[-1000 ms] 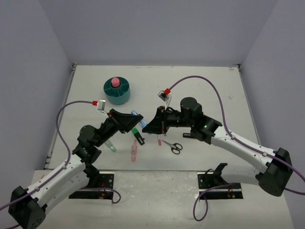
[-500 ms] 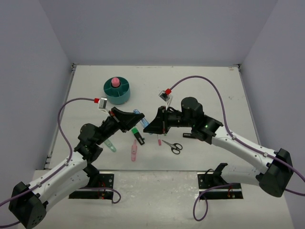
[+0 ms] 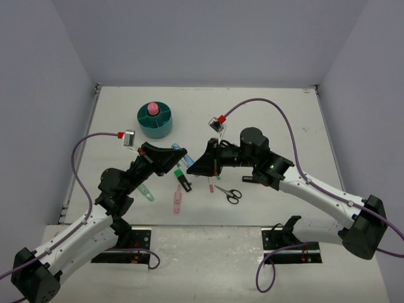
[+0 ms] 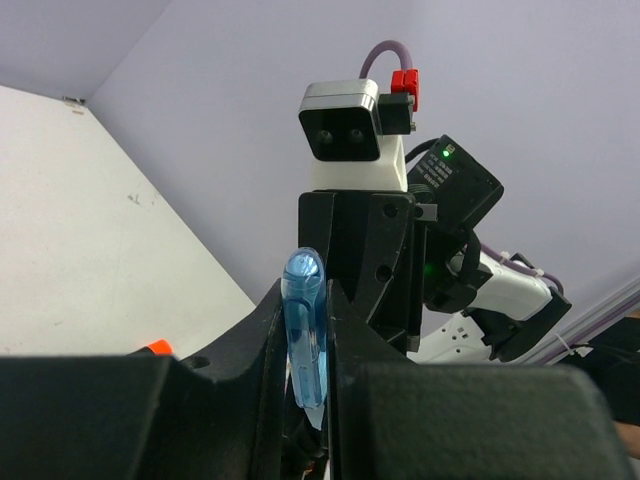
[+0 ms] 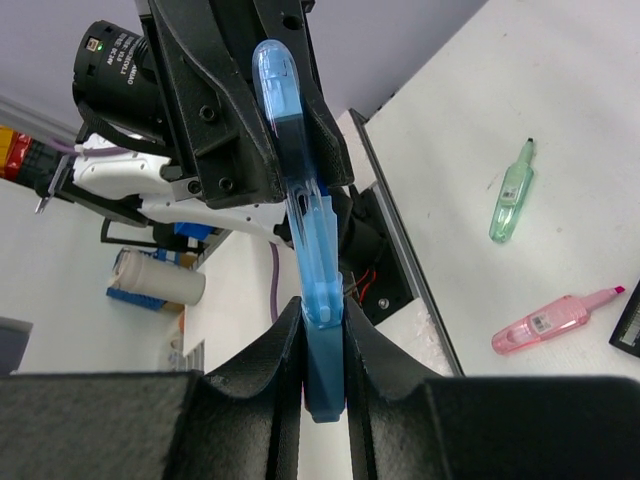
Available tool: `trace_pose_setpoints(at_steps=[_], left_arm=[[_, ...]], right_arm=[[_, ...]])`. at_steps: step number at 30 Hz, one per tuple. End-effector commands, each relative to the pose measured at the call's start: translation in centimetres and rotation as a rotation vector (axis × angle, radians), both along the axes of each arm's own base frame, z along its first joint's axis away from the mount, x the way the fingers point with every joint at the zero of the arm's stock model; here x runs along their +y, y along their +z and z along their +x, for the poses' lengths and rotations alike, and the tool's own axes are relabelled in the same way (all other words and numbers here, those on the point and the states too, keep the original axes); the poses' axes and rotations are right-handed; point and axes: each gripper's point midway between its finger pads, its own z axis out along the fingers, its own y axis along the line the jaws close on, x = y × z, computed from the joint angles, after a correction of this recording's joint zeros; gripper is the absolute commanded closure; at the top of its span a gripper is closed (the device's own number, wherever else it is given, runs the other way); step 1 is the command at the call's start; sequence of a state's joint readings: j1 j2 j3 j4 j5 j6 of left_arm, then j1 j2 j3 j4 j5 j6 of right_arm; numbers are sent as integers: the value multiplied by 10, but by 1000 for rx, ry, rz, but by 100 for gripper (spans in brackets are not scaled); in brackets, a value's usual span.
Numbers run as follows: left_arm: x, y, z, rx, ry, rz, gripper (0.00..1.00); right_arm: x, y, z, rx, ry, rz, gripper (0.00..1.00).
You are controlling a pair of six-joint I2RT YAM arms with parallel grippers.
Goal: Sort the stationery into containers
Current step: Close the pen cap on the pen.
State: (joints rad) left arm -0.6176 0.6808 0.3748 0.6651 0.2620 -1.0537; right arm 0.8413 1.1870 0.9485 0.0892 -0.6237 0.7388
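Bridging both claws (image 4: 305, 335) (image 5: 322, 315), seemingly: blue marker (image 5: 298, 170)

No readable text, pink marker (image 5: 553, 322) label too small

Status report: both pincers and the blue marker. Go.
Left pincer shut on blue marker. Right pincer shut on its other end. Marker in mid-air between both, not yet in teal organizer. Scissors on table nearby.
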Motion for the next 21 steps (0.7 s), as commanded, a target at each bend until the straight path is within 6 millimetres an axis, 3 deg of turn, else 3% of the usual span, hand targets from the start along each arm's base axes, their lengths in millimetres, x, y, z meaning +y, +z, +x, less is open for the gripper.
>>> trace_pose_setpoints(at_steps=[1,9,13,16,18,21], left_arm=[[-2,-20,9,27,31,81,100],[-15,-19,0,8,-67,53,100],[-14,-21,-1,3,-66,58,95],[-13,-20,-1,-4,-59,60,94],[-13,-19,-2,-8,-65,53,99],[-15,-19,-4,-14,-83,49,100]], right_arm=[[-1,48,-12,-119,53,151,100],[-1,55,-20,-159,106,177,100],[-3,58,-28,-184,150,207,100],[-5,59,-26,-193,125,208,100],[-5,62,-22,-200,99,208,100],[-4,66,-16,-204,70,211,100]])
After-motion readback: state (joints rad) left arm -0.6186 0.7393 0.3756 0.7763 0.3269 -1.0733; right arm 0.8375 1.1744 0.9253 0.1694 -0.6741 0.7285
